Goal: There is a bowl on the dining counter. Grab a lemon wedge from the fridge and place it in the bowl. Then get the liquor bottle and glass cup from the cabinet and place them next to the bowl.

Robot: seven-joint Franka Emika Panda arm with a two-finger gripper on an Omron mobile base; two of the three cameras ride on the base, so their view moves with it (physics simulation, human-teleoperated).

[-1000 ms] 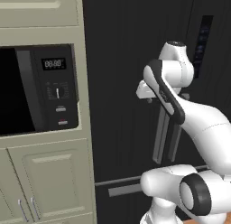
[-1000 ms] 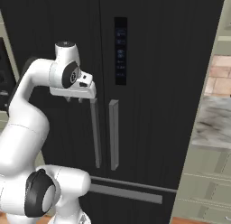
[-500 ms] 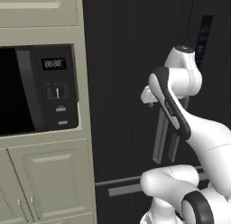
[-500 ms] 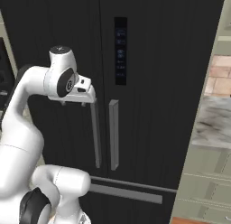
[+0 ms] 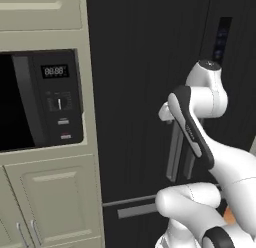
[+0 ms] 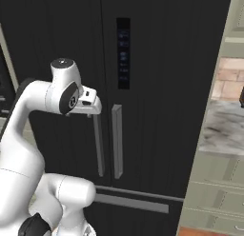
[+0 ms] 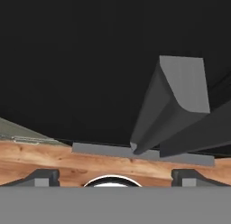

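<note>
Pale digits reading roughly "88:88" on black built-in microwave (image 5: 42, 102); small bluish marks on black fridge's door panel (image 6: 123, 53), too blurred to read.

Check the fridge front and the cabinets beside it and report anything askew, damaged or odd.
Nothing stands out. The fridge doors are shut, with both vertical handles straight and parallel. The microwave sits square in its cabinet, door closed. The tool is open, close to the top of the left handle.
</note>
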